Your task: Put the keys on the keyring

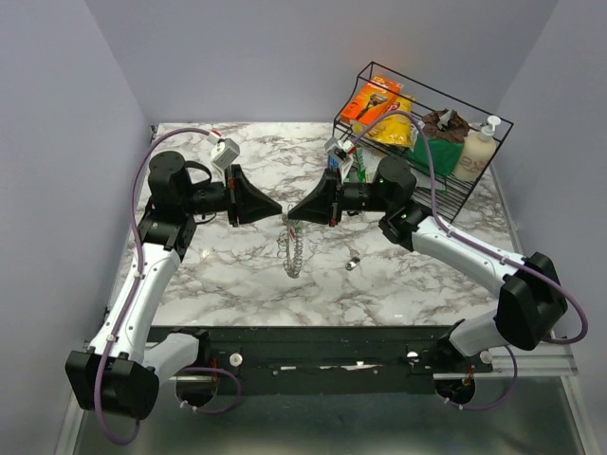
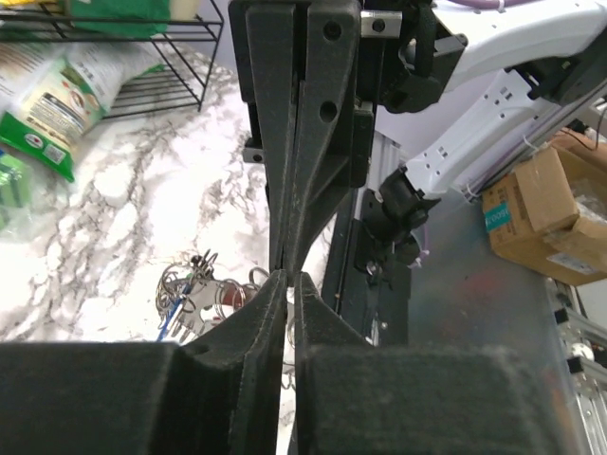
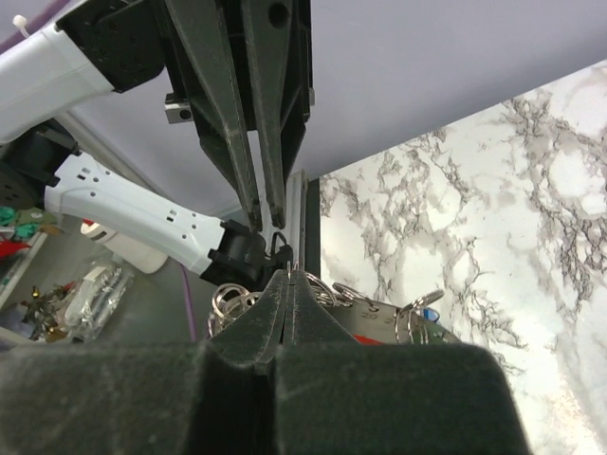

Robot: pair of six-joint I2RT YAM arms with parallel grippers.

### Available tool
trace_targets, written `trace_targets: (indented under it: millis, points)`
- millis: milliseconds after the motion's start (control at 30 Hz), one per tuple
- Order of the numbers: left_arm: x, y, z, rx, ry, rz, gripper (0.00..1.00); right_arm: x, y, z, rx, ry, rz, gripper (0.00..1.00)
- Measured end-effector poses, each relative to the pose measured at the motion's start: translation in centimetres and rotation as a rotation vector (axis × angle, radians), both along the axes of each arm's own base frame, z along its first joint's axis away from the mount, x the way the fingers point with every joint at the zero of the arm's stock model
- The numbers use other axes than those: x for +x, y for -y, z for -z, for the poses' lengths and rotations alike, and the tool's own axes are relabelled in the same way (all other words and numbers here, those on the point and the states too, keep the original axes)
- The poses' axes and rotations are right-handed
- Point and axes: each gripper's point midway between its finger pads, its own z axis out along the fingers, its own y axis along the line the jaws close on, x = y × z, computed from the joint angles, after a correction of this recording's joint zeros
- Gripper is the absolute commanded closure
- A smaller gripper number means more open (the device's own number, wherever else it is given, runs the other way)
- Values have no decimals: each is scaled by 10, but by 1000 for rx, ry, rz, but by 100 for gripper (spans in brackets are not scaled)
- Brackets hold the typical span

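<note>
The right gripper is clenched fully, reaching in from three o'clock. The keyring hangs straight down from its tips toward six o'clock, a dangling silver bunch lifted off the marble table near its centre. The pinch point is too small to show whether the fingers bite the wire itself or a key strung on it, though the wire seems likelier.

The left gripper comes in from nine o'clock and meets the right one almost tip to tip. Its jaws stand a narrow slit apart. In the right wrist view the wall shows through the gap, with nothing caught in it.

One loose key lies flat on the table, near the ring at about four o'clock and apart from it. A wire basket of packets and a bottle sits at the far corner, around two o'clock, and plays no part.

Judging by this, the work is at the bracing stage: the ring is held up so the second arm can take hold beside the first, and the loose key is not yet threaded.

The next move calls for the left jaws to close on the thin wire right next to the right tips without knocking the bunch into a swing. With so little room between the tips, the alignment must be fine. After that, one arm has to let go and fetch the key.
</note>
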Motion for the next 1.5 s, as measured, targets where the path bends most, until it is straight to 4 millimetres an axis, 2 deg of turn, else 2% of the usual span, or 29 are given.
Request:
trace_targets:
  millis: [100,333,600,1033,1167,1333,1500]
  points:
    - [-6,1,0,-19,-6,35,69,-1,0,-5,18,15,-9,99]
    - [-17,2,-4,-46,4,100,70,-5,0,-13,46,36,-31,99]
    - [-20,3,-5,-52,9,119,71,-7,0,-16,56,43,-38,99]
    - [-23,2,1,-39,-1,126,52,-9,2,-23,71,55,-38,99]
    - [-23,1,2,-34,4,109,50,-12,6,-29,99,61,-22,99]
    - [-21,0,-6,-44,25,75,49,-15,16,-44,165,72,41,99]
    - [-20,2,-29,-114,68,68,48,-17,26,-62,244,88,96,99]
